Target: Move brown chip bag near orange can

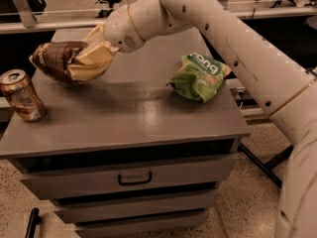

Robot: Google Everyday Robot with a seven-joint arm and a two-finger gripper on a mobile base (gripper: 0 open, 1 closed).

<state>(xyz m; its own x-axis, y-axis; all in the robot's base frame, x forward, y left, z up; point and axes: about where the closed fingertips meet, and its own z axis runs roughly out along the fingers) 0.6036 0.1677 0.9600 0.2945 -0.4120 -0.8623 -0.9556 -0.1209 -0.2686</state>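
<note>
The brown chip bag (59,59) is dark brown with a cream-yellow part and hangs in my gripper (96,51) just above the left part of the grey cabinet top (133,113). The gripper is opening at the bag's cream end. The orange can (21,96) stands upright at the left front edge of the top, a short way below and to the left of the bag. My white arm reaches in from the upper right.
A green chip bag (200,76) with white letters lies on the right side of the top. The cabinet has drawers below with a dark handle (134,178). Office chairs and a rail stand behind.
</note>
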